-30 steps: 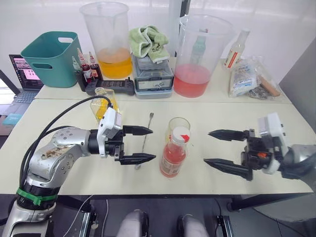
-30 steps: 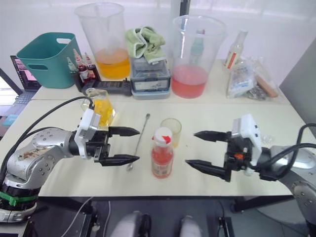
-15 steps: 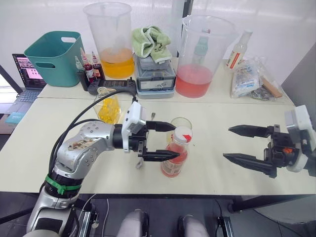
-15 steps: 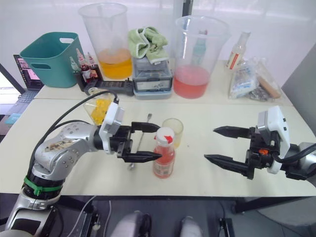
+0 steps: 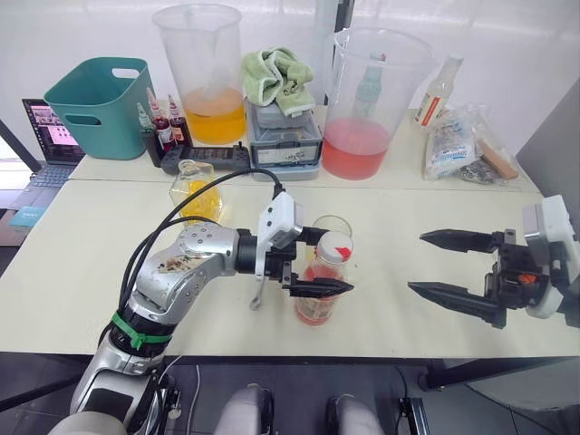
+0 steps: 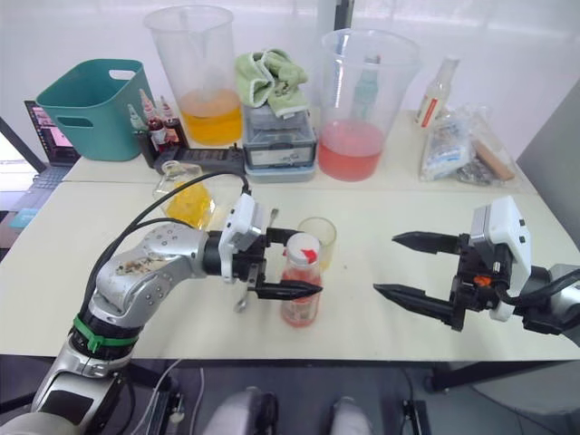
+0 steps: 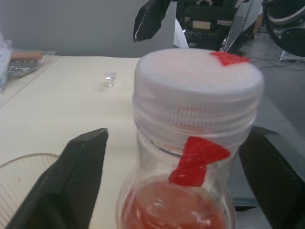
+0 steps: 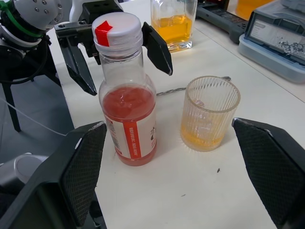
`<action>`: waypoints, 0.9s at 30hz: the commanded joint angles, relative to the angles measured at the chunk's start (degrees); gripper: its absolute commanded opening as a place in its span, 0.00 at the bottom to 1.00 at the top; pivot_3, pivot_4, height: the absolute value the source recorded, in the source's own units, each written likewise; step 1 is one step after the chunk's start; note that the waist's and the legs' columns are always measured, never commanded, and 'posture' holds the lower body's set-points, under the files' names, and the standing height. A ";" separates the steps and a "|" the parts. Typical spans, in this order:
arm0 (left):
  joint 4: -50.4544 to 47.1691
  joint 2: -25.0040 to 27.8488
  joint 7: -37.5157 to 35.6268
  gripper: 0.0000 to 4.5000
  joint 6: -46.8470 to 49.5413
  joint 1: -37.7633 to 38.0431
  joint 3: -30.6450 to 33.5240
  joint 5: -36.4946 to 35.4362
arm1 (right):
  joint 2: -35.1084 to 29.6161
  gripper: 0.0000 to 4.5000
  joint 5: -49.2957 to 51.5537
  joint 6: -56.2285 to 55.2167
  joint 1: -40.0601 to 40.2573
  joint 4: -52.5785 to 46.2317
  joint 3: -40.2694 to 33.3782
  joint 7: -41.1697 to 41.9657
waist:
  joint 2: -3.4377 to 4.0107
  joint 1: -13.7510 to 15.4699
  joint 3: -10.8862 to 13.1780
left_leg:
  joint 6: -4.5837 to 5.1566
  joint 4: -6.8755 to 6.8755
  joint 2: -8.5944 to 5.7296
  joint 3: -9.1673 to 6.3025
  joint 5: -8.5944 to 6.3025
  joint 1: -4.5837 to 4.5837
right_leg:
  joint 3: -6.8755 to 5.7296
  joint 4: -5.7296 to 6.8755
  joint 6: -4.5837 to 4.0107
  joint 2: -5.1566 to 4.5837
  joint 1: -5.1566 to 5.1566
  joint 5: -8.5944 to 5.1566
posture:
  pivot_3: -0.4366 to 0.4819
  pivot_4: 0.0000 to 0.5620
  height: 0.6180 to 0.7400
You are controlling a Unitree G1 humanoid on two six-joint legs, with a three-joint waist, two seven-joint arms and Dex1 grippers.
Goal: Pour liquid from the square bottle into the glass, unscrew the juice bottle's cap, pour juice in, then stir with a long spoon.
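Head views: the juice bottle (image 5: 320, 288) stands upright on the counter (image 5: 91, 236), front centre, white cap (image 5: 335, 247) on with its red seal tab intact. The glass (image 5: 332, 230) sits just behind it, apart. The left gripper (image 5: 332, 261) is spread wide with a finger on either side of the bottle's neck, not closed on it as far as I can see. The right gripper (image 6: 408, 267) hangs wide open and empty, well to the right of the bottle. The square bottle (image 5: 195, 191) is back upright behind the left arm, yellow liquid inside. The long spoon (image 6: 257, 261) lies flat on the counter between the arm and the bottle, partly hidden by the gripper.

Left wrist view: the cap fills the middle, with the left gripper's black fingers (image 7: 78, 178) flanking the neck and visible gaps both sides. No contact yet.

Right wrist view: the glass holds a shallow layer of yellow liquid at the bottom. The juice bottle is roughly half to two-thirds full of pinkish-red drink, label facing the camera. Left gripper tips bracket the cap region from behind.

Status, my read:
- Square-bottle pour: done, judging by the yellow in the glass and the bottle set down.
- Uncapping: just starting. The left gripper is lining up to steady the bottle; cap untouched.
- Left to do: grip, unscrew, pour juice, stir with the spoon.
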 commanded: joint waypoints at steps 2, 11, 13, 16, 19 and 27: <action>-0.84 -0.02 0.05 0.58 -0.21 -0.92 0.15 0.73 | 0.45 1.00 -0.44 -2.19 -1.29 -0.48 -0.57 -0.49 | 0.00 0.04 0.00 | 0.00 0.00 0.00 0.00 0.00 0.00 | 0.00 0.00 0.00 0.00 0.00 0.00 | 0.48 0.27 0.99; -1.48 0.28 0.14 0.29 -0.39 -0.70 0.34 1.25 | 2.02 1.00 2.99 -1.63 -5.93 -2.21 4.20 -3.31 | 0.00 -0.07 0.00 | -0.01 0.01 0.00 -0.01 0.00 0.00 | 0.01 0.00 0.00 0.00 0.00 0.00 | 0.48 0.27 0.99; -1.77 0.61 0.03 0.29 -0.49 -0.65 0.36 1.44 | 2.76 1.00 4.70 -0.98 -9.37 -3.09 7.50 -5.62 | 0.01 -0.17 -0.01 | -0.02 0.01 0.00 -0.01 0.01 0.00 | 0.01 0.00 0.00 0.00 -0.01 0.00 | 0.48 0.27 0.99; -1.77 0.92 -0.15 0.29 -0.67 -0.83 0.75 1.68 | 4.03 1.00 6.98 1.14 -14.74 -3.40 11.95 -10.24 | 0.01 -0.22 -0.01 | -0.05 0.01 0.01 -0.02 0.03 0.01 | 0.03 0.03 0.00 0.02 -0.03 0.00 | 0.48 0.27 0.99; -1.85 1.36 -0.38 0.29 -0.61 -1.09 0.98 1.87 | 6.23 1.00 8.96 3.01 -20.08 -3.74 16.66 -15.05 | 0.00 -0.18 0.00 | -0.14 0.01 0.01 -0.01 0.08 0.00 | 0.04 0.02 0.00 0.01 -0.04 0.00 | 0.48 0.27 0.99; -2.79 2.09 -0.40 0.29 -0.25 -0.80 1.02 1.90 | 11.20 1.00 7.29 3.84 -26.06 -4.54 23.97 -22.39 | 0.00 -0.34 -0.01 | -0.37 0.01 0.01 -0.01 0.22 -0.01 | 0.02 0.04 0.00 0.00 -0.06 0.00 | 0.48 0.27 0.99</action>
